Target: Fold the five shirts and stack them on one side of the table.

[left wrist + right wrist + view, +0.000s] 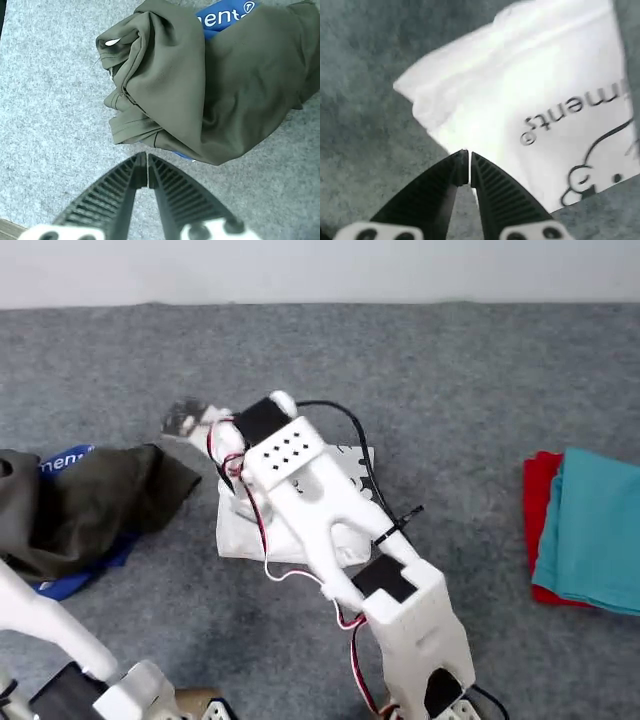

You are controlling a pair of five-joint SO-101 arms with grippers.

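1. The desk [480, 390]: a teal shirt [595, 530] lies on a red shirt [537, 510], stacked at the right edge.
2. The olive shirt [90, 505]: an unfolded heap at the left, with the left hand [147, 170] near it, pressed together and empty.
3. The white shirt [237, 528]: folded, at the centre, with the right hand [469, 167] pressed together at its edge. The likely next move is to grip it and carry it to the stack.

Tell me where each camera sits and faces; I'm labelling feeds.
High view: fixed overhead, facing down on grey carpet; left arm and right arm show.
Left wrist view: on the left wrist, facing the crumpled olive-green cloth shirt; shut left tool shows.
Right wrist view: on the right wrist, facing the white printed cloth shirt; shut right tool shows.
Shared: high view holds both shirts.
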